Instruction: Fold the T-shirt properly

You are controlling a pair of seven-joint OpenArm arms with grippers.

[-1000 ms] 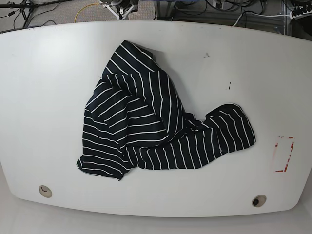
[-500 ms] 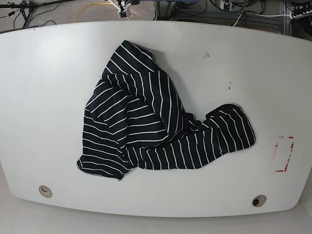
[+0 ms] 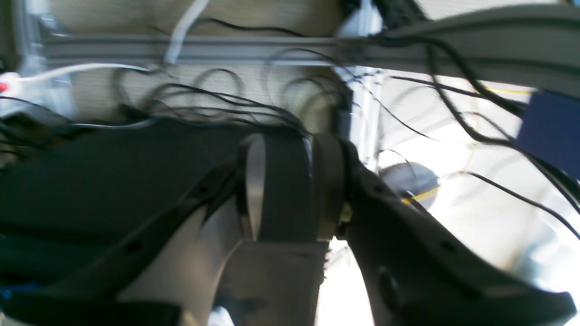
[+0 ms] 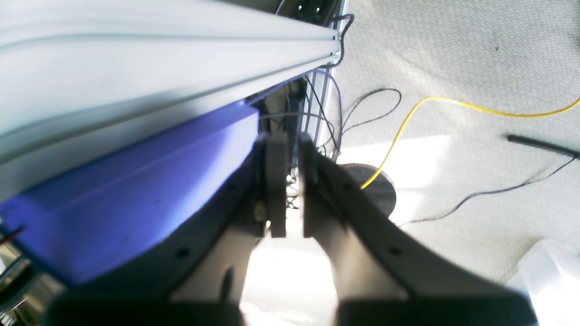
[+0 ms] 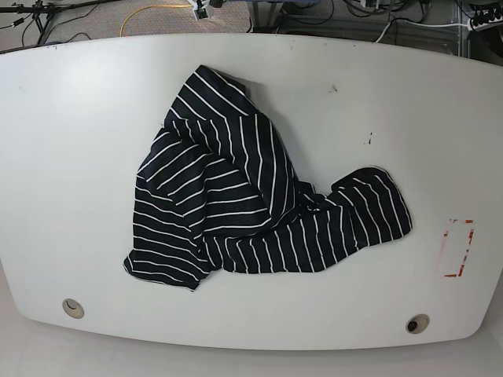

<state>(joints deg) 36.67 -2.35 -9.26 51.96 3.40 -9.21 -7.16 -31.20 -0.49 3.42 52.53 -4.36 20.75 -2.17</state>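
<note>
Base view: the T-shirt (image 5: 251,200) lies crumpled mid-table (image 5: 71,157), unmoved from a second ago; the white arm part at the far edge has withdrawn almost out of frame, so folding is unstarted. Left wrist view: left gripper (image 3: 312,190) holds nothing, fingers nearly together, over cables. Right wrist view: right gripper (image 4: 290,181) closed, empty, above floor.

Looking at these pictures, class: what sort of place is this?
Probably a robotics lab or workshop: a white table holds only a crumpled T-shirt, loose cables trail over carpet, and metal framing carries more wiring.
</note>
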